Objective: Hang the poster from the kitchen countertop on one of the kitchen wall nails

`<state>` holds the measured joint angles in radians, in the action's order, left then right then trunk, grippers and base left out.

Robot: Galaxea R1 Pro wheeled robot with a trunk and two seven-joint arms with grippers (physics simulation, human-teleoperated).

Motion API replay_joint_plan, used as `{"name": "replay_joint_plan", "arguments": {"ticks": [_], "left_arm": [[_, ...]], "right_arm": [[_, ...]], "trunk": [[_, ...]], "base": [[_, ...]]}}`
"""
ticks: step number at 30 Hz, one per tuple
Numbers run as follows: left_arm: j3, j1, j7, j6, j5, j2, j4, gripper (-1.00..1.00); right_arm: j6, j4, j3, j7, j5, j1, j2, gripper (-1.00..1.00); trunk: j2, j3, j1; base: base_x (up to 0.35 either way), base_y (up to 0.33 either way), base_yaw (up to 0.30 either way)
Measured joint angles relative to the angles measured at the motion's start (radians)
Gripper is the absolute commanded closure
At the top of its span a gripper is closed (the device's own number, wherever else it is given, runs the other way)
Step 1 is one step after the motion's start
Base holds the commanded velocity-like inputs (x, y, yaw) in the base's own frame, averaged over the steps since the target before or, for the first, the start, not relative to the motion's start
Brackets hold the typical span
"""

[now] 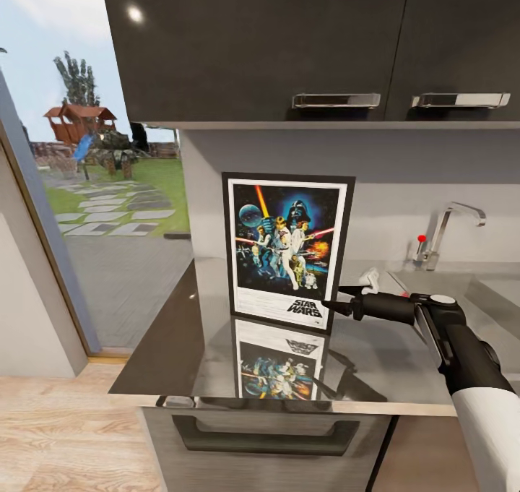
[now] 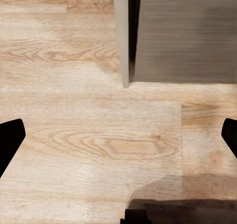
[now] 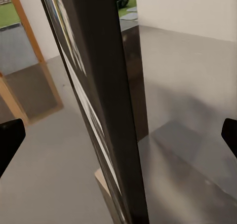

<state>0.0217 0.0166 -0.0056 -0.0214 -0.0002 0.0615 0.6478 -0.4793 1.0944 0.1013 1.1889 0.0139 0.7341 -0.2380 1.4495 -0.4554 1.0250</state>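
Note:
The Star Wars poster point(image 1: 289, 250) stands upright on the glossy grey kitchen countertop point(image 1: 180, 333), which mirrors it, with the wall close behind. My right gripper point(image 1: 336, 298) reaches in from the right at the poster's lower right edge. In the right wrist view the poster's dark frame edge point(image 3: 108, 110) runs between the widely spread fingers of that open gripper point(image 3: 118, 140), with no contact visible. My left gripper point(image 2: 118, 140) hangs open over the wooden floor point(image 2: 98, 145) beside a cabinet corner. The wall nails are out of view.
Dark upper cabinets point(image 1: 289, 44) overhang the counter. A faucet point(image 1: 451, 228) and sink point(image 1: 498, 290) lie to the right, with a small white object point(image 1: 370, 279) behind my gripper. A glass door point(image 1: 108, 188) opens to a garden at left. A drawer handle point(image 1: 267, 434) sits below the counter edge.

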Motion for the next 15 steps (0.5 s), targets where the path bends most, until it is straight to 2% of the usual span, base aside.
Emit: {"name": "replay_joint_plan", "arguments": {"ticks": [9,10,15], "left_arm": [[0.0,0.0,0.0,0.0,0.0,0.0,0.0,-1.0],[0.0,0.0,0.0,0.0,0.0,0.0,0.0,-1.0],[0.0,0.0,0.0,0.0,0.0,0.0,0.0,-1.0]], "right_arm": [[0.0,0.0,0.0,0.0,0.0,0.0,0.0,-1.0],[0.0,0.0,0.0,0.0,0.0,0.0,0.0,1.0],[0.001,0.0,0.0,0.001,-0.001,0.0,0.0,1.0]], "trunk": [[0.0,0.0,0.0],[0.0,0.0,0.0],[0.0,0.0,0.0]], "base": [[0.0,0.0,0.0],[0.0,0.0,0.0],[0.0,0.0,0.0]]}}
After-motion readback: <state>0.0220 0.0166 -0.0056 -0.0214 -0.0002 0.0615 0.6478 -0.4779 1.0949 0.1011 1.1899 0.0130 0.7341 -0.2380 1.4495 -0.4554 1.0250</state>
